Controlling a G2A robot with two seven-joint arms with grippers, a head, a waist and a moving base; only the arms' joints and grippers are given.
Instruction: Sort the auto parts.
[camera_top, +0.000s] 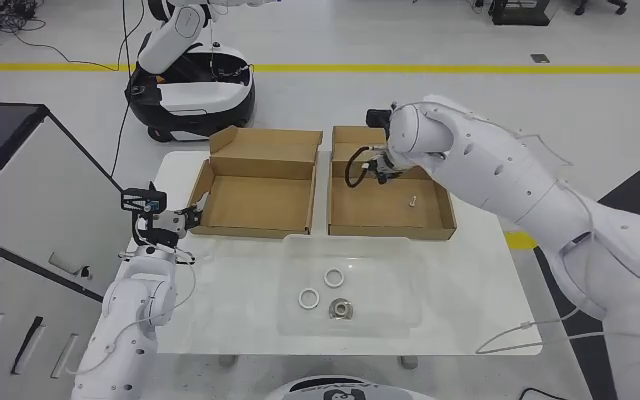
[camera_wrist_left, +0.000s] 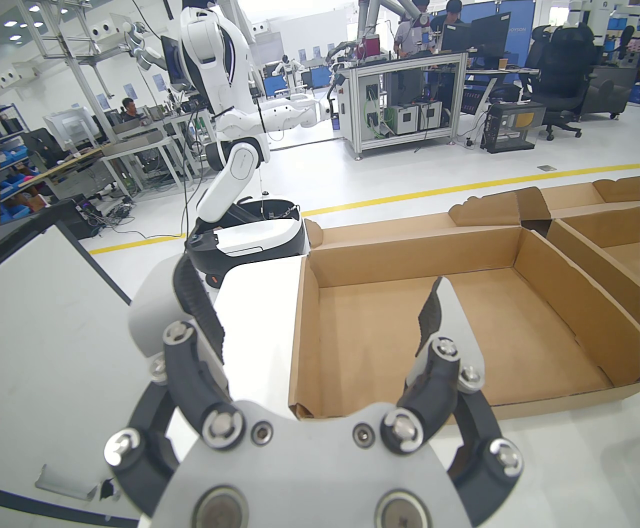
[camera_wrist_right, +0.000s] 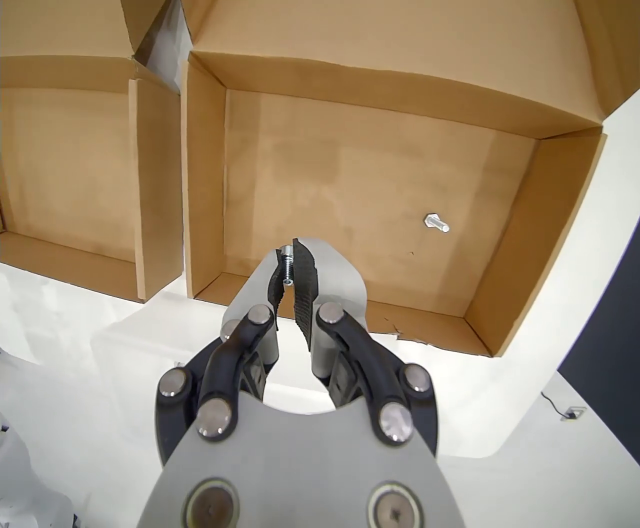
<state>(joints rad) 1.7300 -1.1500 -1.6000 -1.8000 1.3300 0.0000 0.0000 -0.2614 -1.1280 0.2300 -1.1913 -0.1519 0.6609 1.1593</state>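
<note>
White table (camera_top: 480, 290), brown cardboard tray (camera_wrist_right: 350, 175), right tool (camera_wrist_right: 292, 275) pinching threaded bolt (camera_wrist_right: 286, 265), left tool (camera_wrist_left: 312, 272) splayed

Three cameras, one table (camera_top: 470, 295)
The top view is looking down from above; both wrist views are looking in from close by, all sharing the left box (camera_top: 255, 200) and right box (camera_top: 385, 212).

Right box (camera_wrist_right: 525, 240) lies under the right claw (camera_wrist_right: 289, 272), loose bolt (camera_wrist_right: 436, 223) inside it right of the claw; left box (camera_wrist_right: 65, 165) to the claw's left
</note>
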